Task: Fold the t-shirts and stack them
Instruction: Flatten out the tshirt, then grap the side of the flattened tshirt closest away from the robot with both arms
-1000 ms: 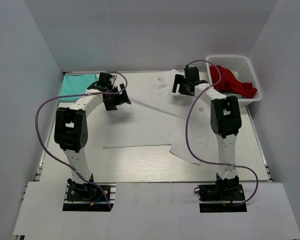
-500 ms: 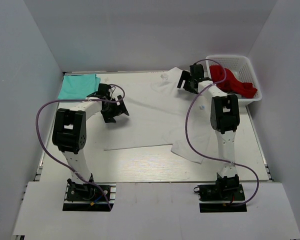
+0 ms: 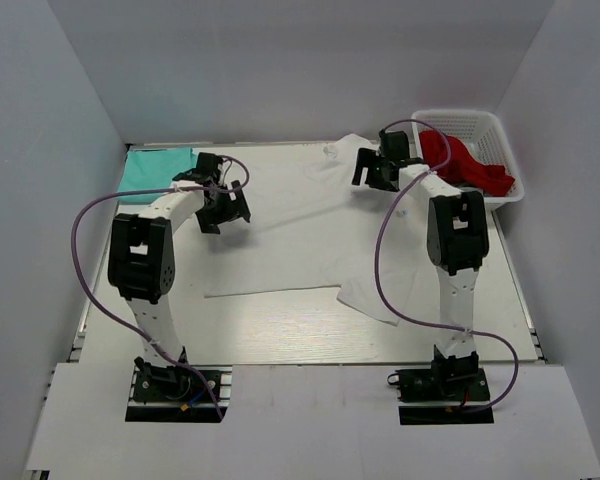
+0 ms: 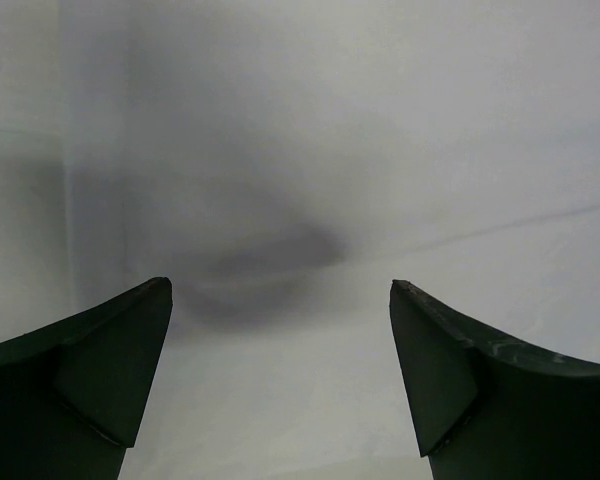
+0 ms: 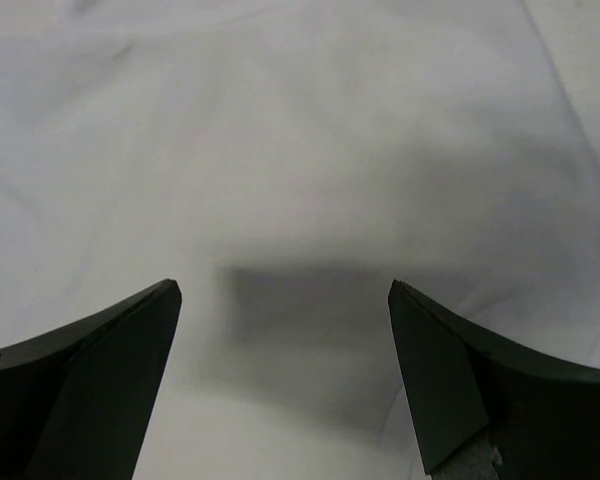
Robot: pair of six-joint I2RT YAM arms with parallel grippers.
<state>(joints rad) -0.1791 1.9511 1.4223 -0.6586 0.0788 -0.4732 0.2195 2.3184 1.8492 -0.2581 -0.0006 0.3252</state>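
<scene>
Top view, white t-shirt: the white t-shirt (image 3: 300, 250) lies spread on the table (image 3: 280, 335), rumpled and unfolded. It runs from under both grippers back toward the arm bases.
Top view, left gripper: the left gripper (image 3: 223, 207) hangs low over the shirt's left side. How far its jaws are apart is not readable from here.
Top view, right gripper: the right gripper (image 3: 372, 168) sits over the shirt's far right part, and the basket (image 3: 460, 117) of red cloth (image 3: 470, 165) is just to its right.
Top view, mint-teal t-shirt: the mint-teal t-shirt (image 3: 155, 172) is folded flat, to the left of the left gripper and a little beyond it, apart from the white one.
Left wrist, grip: the left gripper (image 4: 280, 290) has its jaws spread wide with nothing between them. Pale surface and its own shadow lie ahead. Whether that is cloth or bare table cannot be told.
Right wrist, grip: the right gripper (image 5: 283, 288) is likewise spread wide and holds nothing. Creased white t-shirt (image 5: 300, 130) lies directly below and ahead.
Judged step: lining up a two-handed pinch for a fold.
Risk, missed pinch: the cloth is thin and nearly table-coloured, so a finger could close on air or skid over the top.
Risk, skew: if one side catches and the other does not, the fold would be dragged crooked.
Risk, neighbours: a pull toward the left could ruck the teal shirt, and a sweep to the right could snag the basket.
</scene>
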